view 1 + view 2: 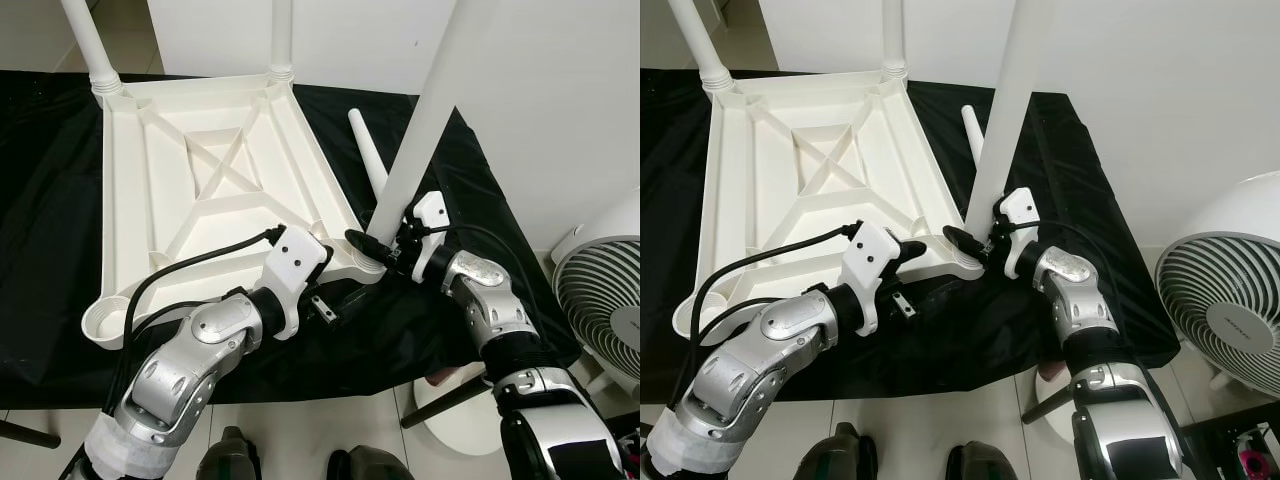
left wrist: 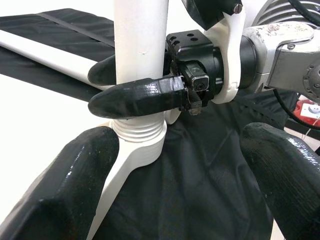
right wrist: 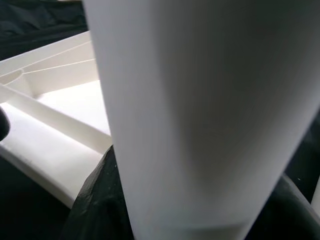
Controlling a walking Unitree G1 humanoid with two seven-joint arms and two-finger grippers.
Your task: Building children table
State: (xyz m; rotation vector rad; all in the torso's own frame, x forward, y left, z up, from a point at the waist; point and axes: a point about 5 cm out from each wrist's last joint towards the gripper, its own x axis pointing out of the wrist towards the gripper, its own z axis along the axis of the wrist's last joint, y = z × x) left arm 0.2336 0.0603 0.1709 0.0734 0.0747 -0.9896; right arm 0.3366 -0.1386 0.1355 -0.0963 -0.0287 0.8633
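The white table top [image 1: 112,200] lies upside down on a black cloth. A white leg [image 1: 420,120] stands upright in its near right corner socket [image 2: 140,137]. My right gripper [image 1: 372,243] is shut on this leg just above the threaded socket. Close up, the leg [image 3: 200,110] stands in front of the table top [image 3: 55,125]. My left gripper [image 2: 175,165] is open at the same corner, its fingers [image 2: 65,185] either side of the socket and touching nothing. Two more legs [image 1: 88,40] stand in the far corners.
A loose white leg [image 1: 368,150] lies on the cloth beyond the held one. The near left corner socket [image 1: 105,325] has no leg. A white fan [image 1: 600,300] stands on the floor at the right. A white wall is behind.
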